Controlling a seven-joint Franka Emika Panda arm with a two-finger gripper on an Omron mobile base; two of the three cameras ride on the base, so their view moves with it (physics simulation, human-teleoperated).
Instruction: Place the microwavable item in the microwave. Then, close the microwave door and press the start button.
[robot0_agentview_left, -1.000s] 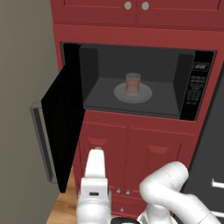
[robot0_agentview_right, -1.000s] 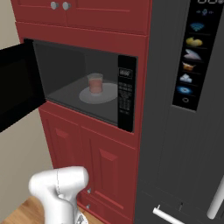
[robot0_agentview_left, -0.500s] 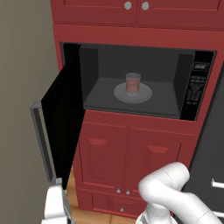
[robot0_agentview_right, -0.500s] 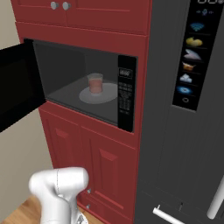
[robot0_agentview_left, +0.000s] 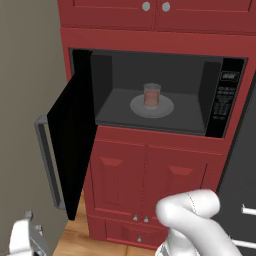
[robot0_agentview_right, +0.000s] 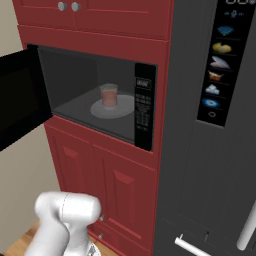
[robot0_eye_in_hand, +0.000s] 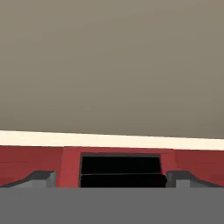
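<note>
Red cabinetry frames the microwave (robot0_agentview_left: 150, 95); the cup (robot0_agentview_left: 151, 95) sits centred. The tool (robot0_agentview_left: 22, 237) has swung to seven o'clock, fingers apart, toward the open door (robot0_agentview_left: 72, 145).

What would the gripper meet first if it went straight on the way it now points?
Probably the plain tan surface at the centre of the hand view; nothing nearer shows. The open gripper frames a black opening in red cabinetry lower down, and depth is unclear.

Reddish-pink cup (robot0_agentview_left: 151, 95) – black microwave (robot0_agentview_left: 150, 92), grey inside – red cabinetry (robot0_agentview_left: 150, 170).
</note>
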